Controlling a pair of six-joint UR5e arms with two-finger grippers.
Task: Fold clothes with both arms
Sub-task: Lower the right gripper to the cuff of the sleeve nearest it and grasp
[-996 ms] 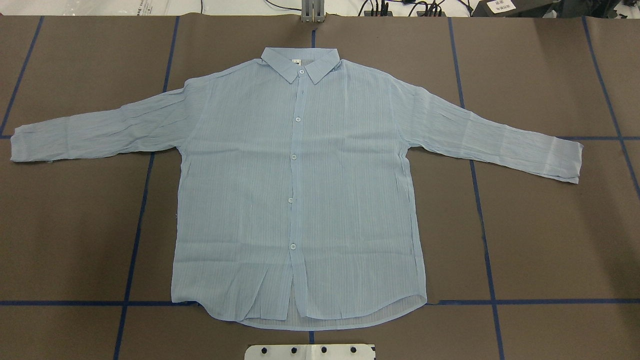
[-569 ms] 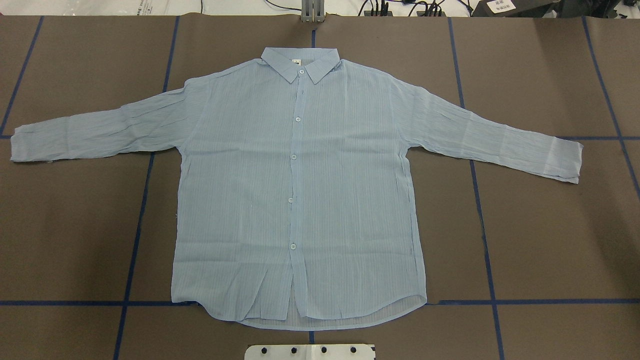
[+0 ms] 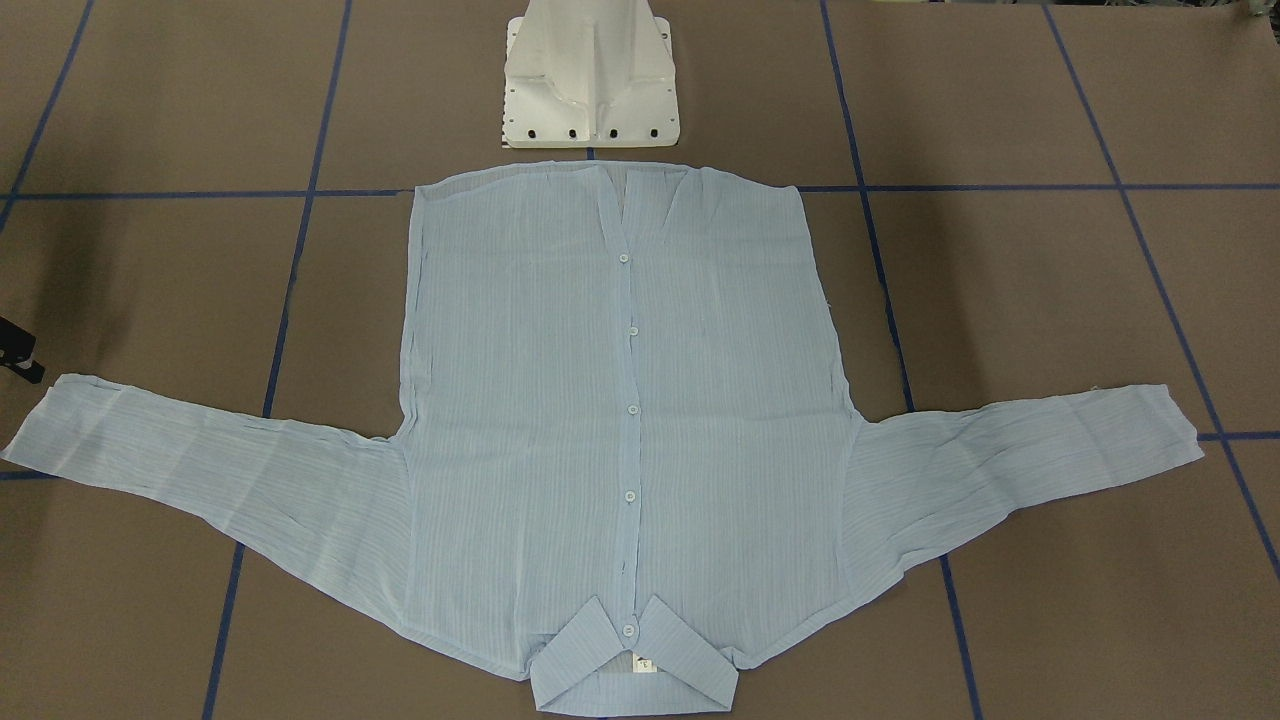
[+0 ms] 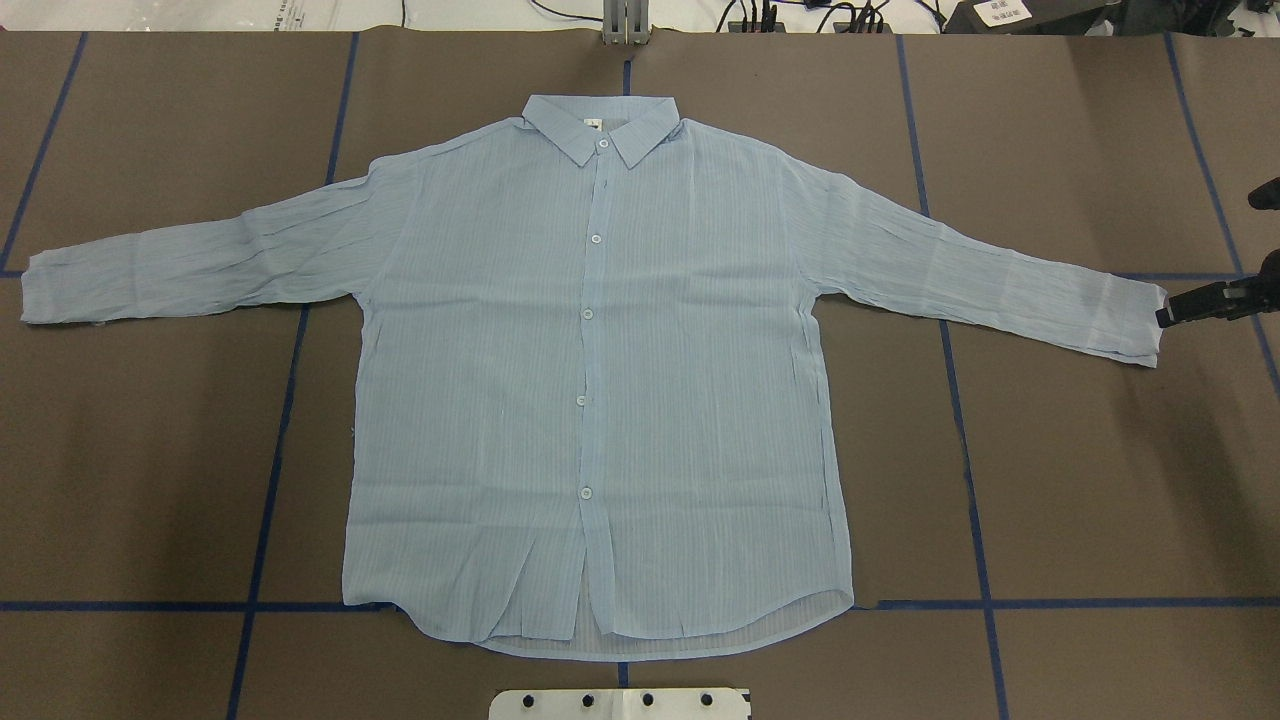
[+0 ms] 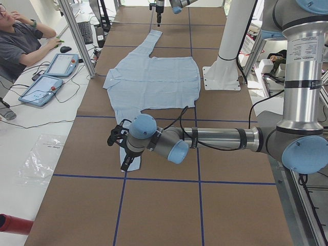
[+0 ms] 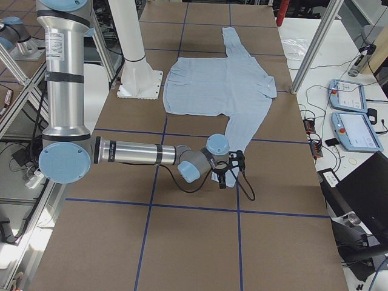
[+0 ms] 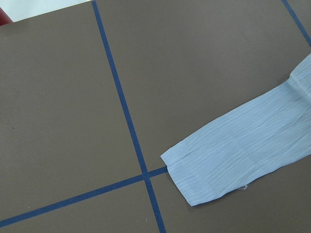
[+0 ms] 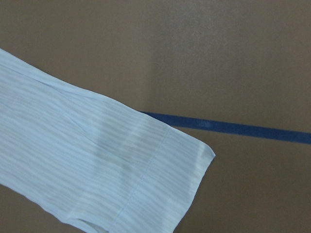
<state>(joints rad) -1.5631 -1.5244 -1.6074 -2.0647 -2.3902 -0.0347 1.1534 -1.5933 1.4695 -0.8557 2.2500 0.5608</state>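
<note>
The pale-blue button-up shirt (image 4: 600, 380) lies flat and face up on the brown table, collar (image 4: 603, 125) at the far side, both sleeves spread out. My right gripper (image 4: 1208, 258) stands open at the view's right edge, and one fingertip is right at the right sleeve's cuff (image 4: 1135, 320). The right wrist view shows that cuff (image 8: 170, 179) lying flat. My left gripper (image 5: 119, 148) hovers over the end of the left sleeve (image 4: 60, 285); it is open. The left wrist view looks down on that cuff (image 7: 194, 174).
The white pedestal base (image 4: 620, 703) stands just in front of the shirt's hem. Blue tape lines (image 4: 270, 480) cross the brown table. A person (image 5: 20, 41) sits at a side desk with tablets (image 5: 48, 82) beyond the table's far edge.
My right gripper has come into the overhead view at the right edge, next to the right cuff. The shirt has not moved.
</note>
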